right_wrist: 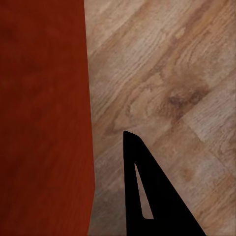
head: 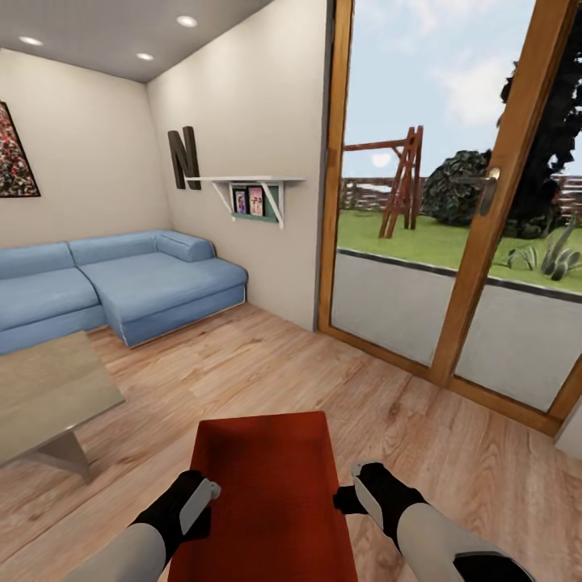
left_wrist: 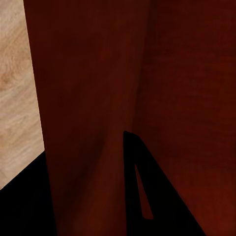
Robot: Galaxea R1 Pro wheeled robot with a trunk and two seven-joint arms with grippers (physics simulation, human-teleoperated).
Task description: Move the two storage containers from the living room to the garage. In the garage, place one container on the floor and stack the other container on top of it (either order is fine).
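Low in the frame's centre, one storage container [head: 271,493] is held between the left gripper [head: 196,505] and right gripper [head: 356,493], above the living room's wood-plank floor [head: 267,372], the garage not reached.

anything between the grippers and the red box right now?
Nothing visible. The orange-red lidless rectangular storage container sits directly between the left gripper and the right gripper, one at each long side. Whether the jaws actually touch its walls cannot be told. Light wood-plank floor lies around it.
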